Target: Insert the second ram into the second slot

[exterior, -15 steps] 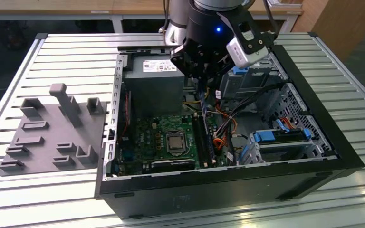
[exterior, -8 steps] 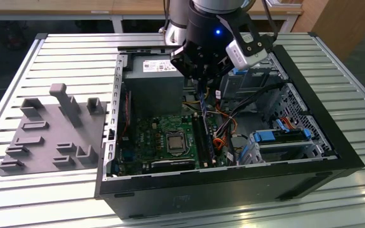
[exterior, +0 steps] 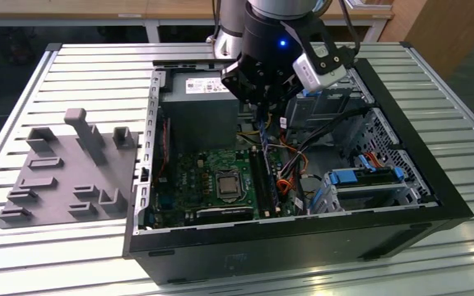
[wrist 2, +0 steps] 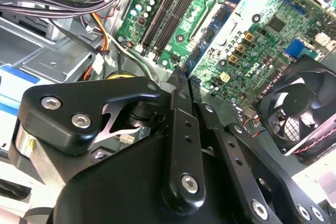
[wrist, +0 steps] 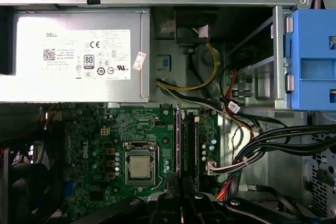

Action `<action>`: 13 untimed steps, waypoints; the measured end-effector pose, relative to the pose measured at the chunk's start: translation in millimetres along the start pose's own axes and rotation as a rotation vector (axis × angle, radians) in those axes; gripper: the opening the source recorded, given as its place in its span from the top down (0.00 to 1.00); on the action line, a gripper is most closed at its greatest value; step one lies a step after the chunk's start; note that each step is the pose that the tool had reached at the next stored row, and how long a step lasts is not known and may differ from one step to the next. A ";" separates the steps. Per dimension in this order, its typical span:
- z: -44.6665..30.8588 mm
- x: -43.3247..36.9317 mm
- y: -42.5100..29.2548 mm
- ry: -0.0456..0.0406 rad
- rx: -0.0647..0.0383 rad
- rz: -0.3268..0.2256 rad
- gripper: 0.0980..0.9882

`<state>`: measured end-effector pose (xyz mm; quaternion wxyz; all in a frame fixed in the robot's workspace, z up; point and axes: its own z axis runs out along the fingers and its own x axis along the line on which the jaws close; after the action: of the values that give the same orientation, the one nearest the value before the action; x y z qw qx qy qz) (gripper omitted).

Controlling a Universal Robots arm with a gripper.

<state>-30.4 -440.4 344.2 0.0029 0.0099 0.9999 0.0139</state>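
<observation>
**First wrist view: claw closed above the memory slots, a stick held over the board**

The claw [exterior: 261,114] hangs inside the open computer case [exterior: 303,250], above the board [exterior: 212,185] and just beside the power supply [exterior: 200,117]. In both wrist views its 2 fingers [wrist 2: 178,108] lie together at the tips, and a blue memory stick is held between them.

In the first wrist view the memory stick [wrist: 177,140] shows as a thin pale strip held on edge at the side of the dark slots [wrist: 190,142], directly in line with the claw. Whether this is the 2nd stick cannot be told. The grey holder plate [exterior: 64,179] lies beside the case, well apart from the claw.

Judgement: the work stands at the slot, at the seating stage rather than the fetching stage. Any further move calls for a straight, square descent along the slot line. It also calls for even pressure over the stick's length and clearance from the bundled cables [wrist: 262,150] close by.
</observation>
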 end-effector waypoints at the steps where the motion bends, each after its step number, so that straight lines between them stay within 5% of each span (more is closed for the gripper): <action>1: 0.2 0.0 0.0 0.0000 0.000 0.000 0.96; 13: 3.9 0.0 -0.6 -0.0001 0.000 0.000 0.96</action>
<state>-30.4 -440.9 340.3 0.0030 0.0099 0.9998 0.0139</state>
